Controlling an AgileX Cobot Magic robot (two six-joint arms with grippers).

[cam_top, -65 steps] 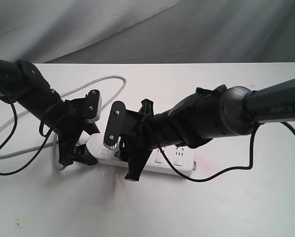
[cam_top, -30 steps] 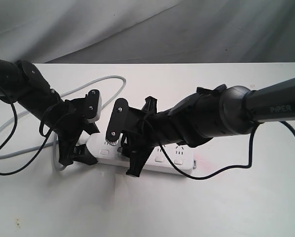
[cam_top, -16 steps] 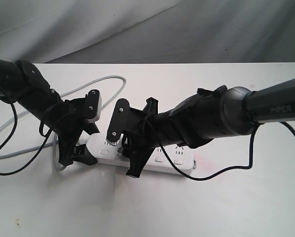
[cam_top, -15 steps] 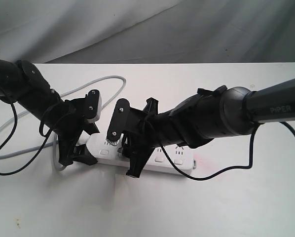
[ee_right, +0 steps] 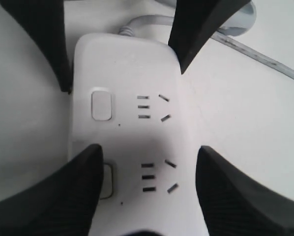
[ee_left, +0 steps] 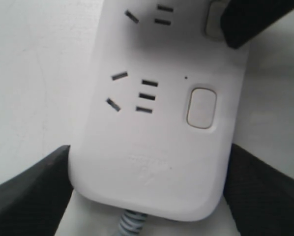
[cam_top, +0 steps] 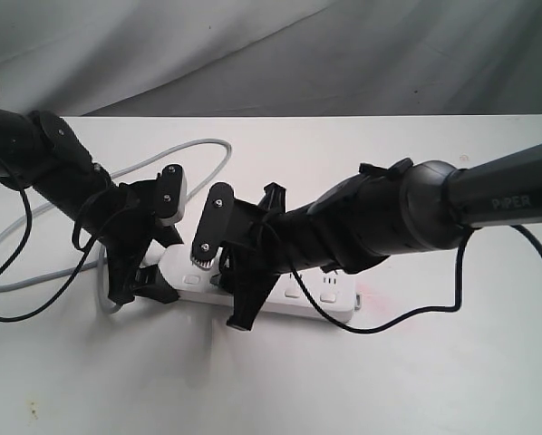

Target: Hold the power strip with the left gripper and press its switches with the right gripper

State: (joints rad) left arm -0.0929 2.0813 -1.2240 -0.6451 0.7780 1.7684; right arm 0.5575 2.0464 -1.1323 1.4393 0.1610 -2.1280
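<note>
The right gripper [ee_right: 148, 152] stands about half open and holds nothing. Its two fingers straddle the power strip [ee_right: 132, 69] across its width, and one of them lies over the second switch [ee_right: 107, 182], counting from the cord end. Whether it is pressing down or just above the button cannot be told.

The left gripper [ee_left: 148, 157] is closed on the cord end of the strip, one finger against each long side, which holds it down on the table [cam_top: 389, 381]. The first switch [ee_left: 201, 107] sits bare between the two grippers.

Seen from outside, the strip's long axis runs left to right across the table. The cord [cam_top: 198, 145] leaves at the left, and the other switches [cam_top: 292, 293] run in a row to the right. They lie under and beyond the right arm and away from the left gripper. Reaching them will probably mean sliding the right gripper sideways along that row. The first switch lies the other way, close to the left fingers.
</note>
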